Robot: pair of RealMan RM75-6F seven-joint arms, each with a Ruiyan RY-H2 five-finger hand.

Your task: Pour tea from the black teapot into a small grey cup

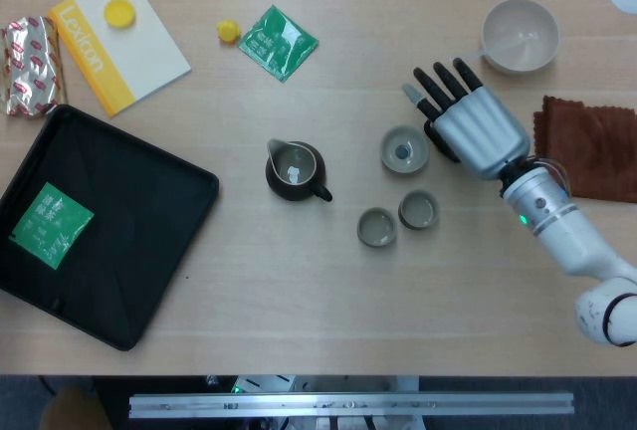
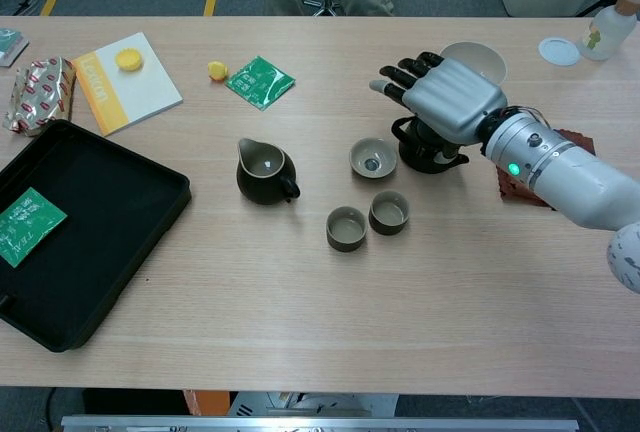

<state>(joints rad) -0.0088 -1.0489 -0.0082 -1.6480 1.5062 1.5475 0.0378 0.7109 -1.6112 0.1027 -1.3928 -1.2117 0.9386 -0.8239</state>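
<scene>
Right hand hovers over the black teapot, fingers spread, gripping nothing. The teapot sits on the surface just right of a shallow grey cup. Two small grey cups stand together nearer the front edge, bare surface around them. Black tray lies far left.

Silver right hand with black fingers above a black teapot; grey cups, brown cloth, pale wood counter.
</scene>
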